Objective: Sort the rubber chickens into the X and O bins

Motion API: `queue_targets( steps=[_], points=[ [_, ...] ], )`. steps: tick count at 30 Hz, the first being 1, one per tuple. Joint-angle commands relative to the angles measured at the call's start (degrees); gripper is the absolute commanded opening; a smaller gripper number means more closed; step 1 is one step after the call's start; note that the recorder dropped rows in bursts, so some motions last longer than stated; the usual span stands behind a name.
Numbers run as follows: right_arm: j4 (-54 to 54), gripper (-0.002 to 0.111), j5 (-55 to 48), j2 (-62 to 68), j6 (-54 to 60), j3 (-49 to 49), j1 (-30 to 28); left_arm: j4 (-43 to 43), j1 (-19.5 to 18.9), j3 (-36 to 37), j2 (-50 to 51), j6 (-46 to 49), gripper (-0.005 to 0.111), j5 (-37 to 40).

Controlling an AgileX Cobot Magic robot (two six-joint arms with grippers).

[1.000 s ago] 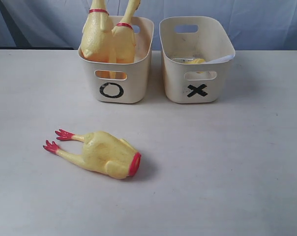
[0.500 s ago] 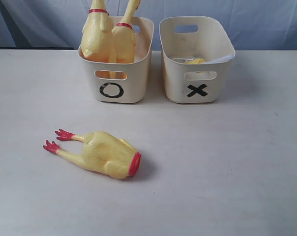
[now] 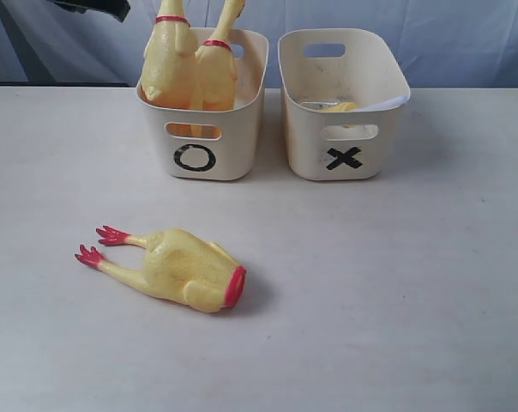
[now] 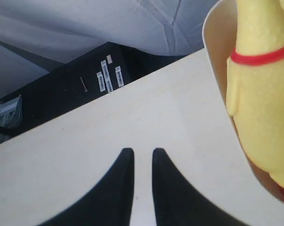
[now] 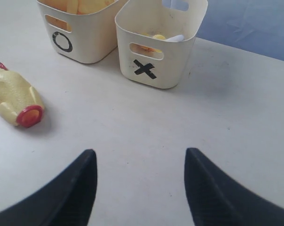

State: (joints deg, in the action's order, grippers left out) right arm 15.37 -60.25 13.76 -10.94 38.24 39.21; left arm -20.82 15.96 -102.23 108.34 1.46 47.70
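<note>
**A:** Where's the headless chicken (image 3: 169, 270)?

**B:** It lies on its side on the table (image 3: 388, 292), out in front of the O bin (image 3: 242, 146) and well apart from it. Its red feet point to the left of the exterior view and its red neck end to the right. Nothing touches it.

**A:** And the others?

**B:** Two whole chickens (image 3: 190, 64) stand upright side by side in the O bin, with their red neck bands above the rim. A small yellow piece (image 3: 338, 106) sits low in the X bin (image 3: 370, 129), next to something white that I can't make out. The two bins stand just beside each other at the back of the table, marks facing forward.

**A:** What about the grippers?

**B:** The left gripper (image 4: 139, 151) is over bare table next to the O bin's outer wall. Its fingers are drawn almost together with only a thin slit between them, and it holds nothing. The right gripper (image 5: 139, 155) is about half open and empty. It is above the table in front of the X bin, with the headless chicken off to one side.
</note>
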Motion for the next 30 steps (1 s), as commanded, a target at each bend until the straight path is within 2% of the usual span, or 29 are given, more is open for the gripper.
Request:
queue_targets(
  steps=[1, 5, 11, 15, 18, 22, 25, 30],
  points=[
    [-2.09, 0.053, 0.44, -0.27, 2.4, -0.22, 0.28, 1.05, -0.64, 6.06, -8.32, 0.69, 0.014, 0.13],
    [-9.55, 0.053, 0.79, -0.27, 7.34, -0.22, 0.28, 1.05, -0.64, 12.38, -18.36, 0.69, 0.014, 0.39],
    [-33.37, 0.053, -1.96, -0.27, 21.59, -0.22, 0.28, 5.07, -0.64, 24.0, -32.94, 0.57, 0.014, -0.8],
    [-41.03, 0.053, -0.87, -0.27, 23.83, -0.22, 0.28, 12.53, -0.42, 31.94, -45.0, 0.72, 0.014, -2.15],
    [-41.42, 0.053, 2.33, 0.19, 23.83, -0.22, 0.28, 16.29, -0.42, 37.46, -52.21, 1.42, 0.014, -3.33],
    [-37.31, 0.053, 5.2, 2.03, 23.99, -0.22, 0.28, 17.16, -0.42, 45.04, -62.18, 1.59, 0.014, -3.25],
    [-34.89, 0.053, 5.67, 4.44, 24.41, -0.22, 0.28, 17.96, -0.42, 50.12, -69.51, 1.82, 0.014, -0.52],
    [-33.63, 0.053, 9.88, 9.63, 26.39, -0.22, 0.28, 25.32, -0.42, 58.16, -81.68, 2.57, 0.014, 3.01]
  ],
)
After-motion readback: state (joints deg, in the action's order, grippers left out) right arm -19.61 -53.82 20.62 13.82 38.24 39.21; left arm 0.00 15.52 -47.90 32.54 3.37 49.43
